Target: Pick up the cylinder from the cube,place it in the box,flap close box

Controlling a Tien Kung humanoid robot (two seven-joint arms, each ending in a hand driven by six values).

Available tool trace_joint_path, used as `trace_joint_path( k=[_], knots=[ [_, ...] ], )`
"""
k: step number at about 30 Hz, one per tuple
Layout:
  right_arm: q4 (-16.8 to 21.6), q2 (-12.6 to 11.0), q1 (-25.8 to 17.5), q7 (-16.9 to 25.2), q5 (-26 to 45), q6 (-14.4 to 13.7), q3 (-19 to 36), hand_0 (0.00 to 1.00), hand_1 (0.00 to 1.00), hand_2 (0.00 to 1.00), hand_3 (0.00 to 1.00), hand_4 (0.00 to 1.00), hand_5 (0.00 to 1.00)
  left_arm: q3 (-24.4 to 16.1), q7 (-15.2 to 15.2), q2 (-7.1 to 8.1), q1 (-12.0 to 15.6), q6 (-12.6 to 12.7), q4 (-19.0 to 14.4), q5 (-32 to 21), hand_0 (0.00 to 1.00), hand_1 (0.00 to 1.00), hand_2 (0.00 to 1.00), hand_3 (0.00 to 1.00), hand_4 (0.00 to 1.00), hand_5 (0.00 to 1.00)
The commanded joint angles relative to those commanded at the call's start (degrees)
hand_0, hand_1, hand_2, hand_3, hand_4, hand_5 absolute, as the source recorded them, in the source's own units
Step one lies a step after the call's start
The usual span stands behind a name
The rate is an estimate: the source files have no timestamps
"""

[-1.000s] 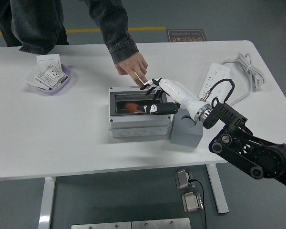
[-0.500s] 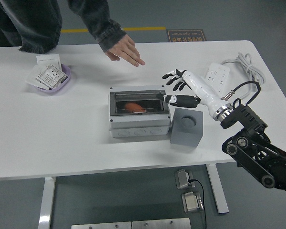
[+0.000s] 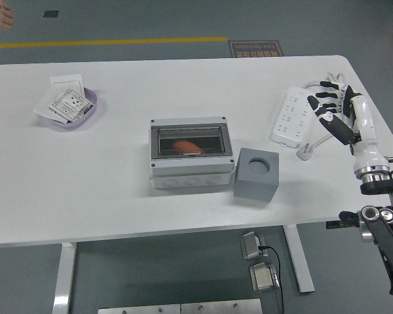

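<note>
With the orange cylinder [image 3: 183,146] lying inside the grey plastic enclosure box [image 3: 191,157] behind its smoked transparent flap [image 3: 190,141], which appears lowered over it, the job looks all but finished, and the remaining hazards seem small ones. The flap may be resting shut rather than latched; if so, a knock to the white table [image 3: 118,196] could let it lift. The grey cube with a round socket in its top [image 3: 256,173] stands just beside the box's right front corner, its socket empty, and an arm swinging low across that corner could shove the cube into the box. The nearer risk lies at the table's right side, where the robot's right hand [image 3: 334,111], white with black fingertips, hangs over the white power strip [image 3: 293,118] and its cable [image 3: 340,88]; a careless drop or sweep there could snag the cord and drag the strip. That hand holds nothing, its fingers loosely spread and relaxed, well apart from box and cube alike, and whether it touches the strip cannot be told from this angle. The left arm does not show. A lilac bowl of white packets [image 3: 69,106] sits undisturbed at the far left.
</note>
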Motion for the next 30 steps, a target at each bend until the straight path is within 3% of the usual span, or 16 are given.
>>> trace_joint_path(
  k=[7,8,9,13,14,30],
  knots=[
    [-0.29,0.13,-0.35,1.10,6.83,0.21,8.76,0.509,0.513,0.621,0.706,0.917,0.611,-0.07,0.03,0.00,0.37,-0.18,0.00,0.01,0.642,0.697,0.673,0.698,0.774,0.522],
    [-0.19,0.00,-0.41,1.11,7.12,0.22,9.40,0.637,0.604,0.651,0.721,0.923,0.618,-0.07,0.01,0.04,0.41,-0.19,0.00,0.00,0.642,0.698,0.673,0.698,0.774,0.522],
    [-0.11,-0.11,-0.48,1.12,7.30,0.22,9.80,0.637,0.604,0.651,0.721,0.923,0.618,-0.07,0.00,0.08,0.43,-0.20,0.00,0.00,0.642,0.698,0.673,0.698,0.774,0.522],
    [-0.06,-0.55,-0.59,1.16,7.78,0.24,10.46,0.637,0.604,0.651,0.721,0.923,0.618,-0.09,-0.07,0.47,0.20,-0.26,0.00,0.05,0.642,0.698,0.673,0.698,0.774,0.522],
    [-0.14,-0.63,-0.52,1.17,7.88,0.24,10.51,0.682,0.617,0.655,0.719,0.926,0.616,-0.10,-0.06,0.60,0.06,-0.30,0.00,0.12,0.642,0.698,0.673,0.698,0.774,0.523],
    [-0.10,-0.65,-1.27,1.48,8.62,0.15,11.28,0.690,0.619,0.656,0.718,0.929,0.623,0.26,-0.29,1.83,-0.83,-0.90,0.00,1.87,0.644,0.696,0.674,0.699,0.775,0.522]
  ],
)
